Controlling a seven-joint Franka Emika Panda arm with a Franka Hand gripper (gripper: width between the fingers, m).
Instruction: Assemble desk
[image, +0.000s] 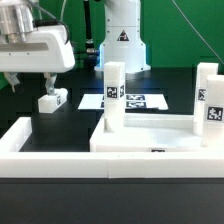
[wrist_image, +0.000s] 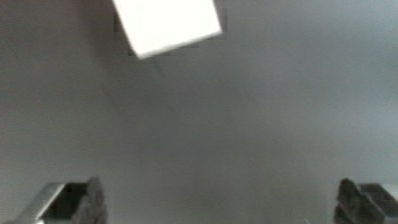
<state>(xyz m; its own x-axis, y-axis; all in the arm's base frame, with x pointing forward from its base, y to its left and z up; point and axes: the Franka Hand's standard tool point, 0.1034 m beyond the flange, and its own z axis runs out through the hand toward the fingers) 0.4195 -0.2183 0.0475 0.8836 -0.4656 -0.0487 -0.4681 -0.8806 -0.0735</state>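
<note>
Gripper (image: 37, 82): fingers spread wide, holding nothing, above the black table.
Loose leg post (image: 53, 98): lying just beside the gripper; likely light, rigid, smooth; best pinched across flat sides.
Tabletop slab (image: 150, 138): front, three posts upright.

A green backdrop (image: 185, 30) stands behind the black table (image: 70, 125), with a long low white border wall (image: 40, 140) across the front

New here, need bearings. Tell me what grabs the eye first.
Three upright leg posts stand on the tabletop in the foreground. On the exterior view's left, the open gripper hovers by a loose leg lying on the dark table.
</note>
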